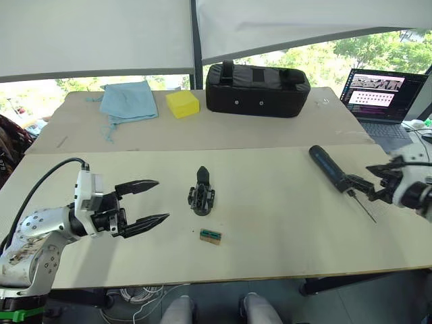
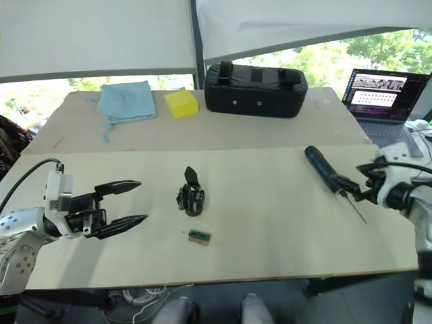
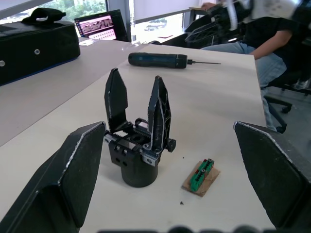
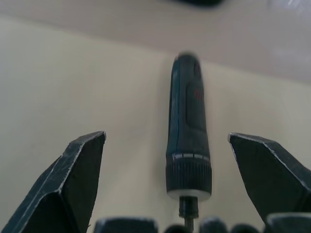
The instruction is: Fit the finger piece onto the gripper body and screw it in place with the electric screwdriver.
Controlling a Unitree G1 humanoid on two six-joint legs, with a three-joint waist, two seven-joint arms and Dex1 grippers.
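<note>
A pale counter carries the parts of a small assembly job. Near its middle stands the gripper body, a black block on a round base. In the left wrist view it shows 2 black pointed fingers standing up side by side, so the finger piece appears to be seated on it already; whether it is screwed down cannot be told.

The electric screwdriver lies flat on the counter, well to the robot's right of the gripper body. Its long axis runs diagonally: the handle end is farther from the robot and toward the middle, and the thin metal bit points toward the robot and outward to its right.

The right claw is still above and short of the bit end of the screwdriver, its 2 fingers spread wide. In the right wrist view the tool runs straight away from the claw, centred in the gap between the fingers, which are apart from it on both sides. This is the nearer arm by far, but closing now would not yet catch the tool.

The left claw hovers just to the robot's left of the gripper body, also spread wide and holding nothing, pointing toward it. A small green-and-brown block lies near the gripper body, on the robot's side of it.
</note>
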